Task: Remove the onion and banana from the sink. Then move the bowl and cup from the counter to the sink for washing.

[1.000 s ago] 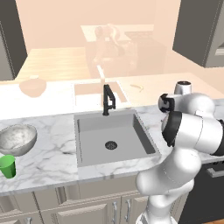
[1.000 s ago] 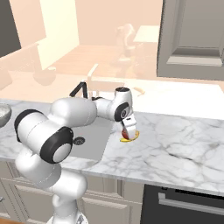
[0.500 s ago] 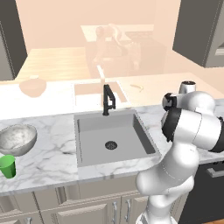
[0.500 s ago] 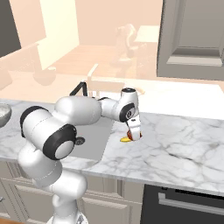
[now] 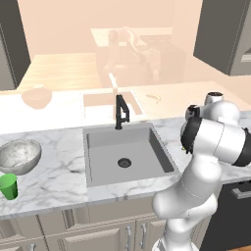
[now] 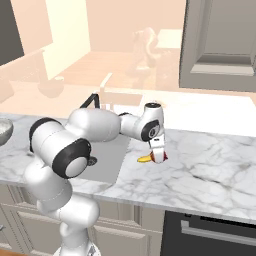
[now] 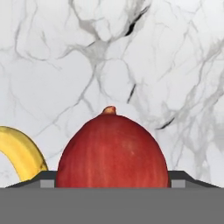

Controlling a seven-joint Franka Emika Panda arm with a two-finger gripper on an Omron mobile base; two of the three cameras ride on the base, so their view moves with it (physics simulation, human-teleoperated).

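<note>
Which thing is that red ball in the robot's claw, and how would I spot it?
Start at the grey recessed sink; over the white marble counter to its right, the gripper holds the glossy round red onion. Beside it lies a curved yellow banana; the onion is the red, round one.

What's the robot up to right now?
Gripper closed over the counter, right of the sink. Onion between the jaws, banana beside it. Bowl and cup waiting.

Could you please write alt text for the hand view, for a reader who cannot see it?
A glossy red onion is held close in front of the camera above the white marble counter, between the closed gripper's finger tips. The curved end of a yellow banana lies on the counter beside the onion.
</note>
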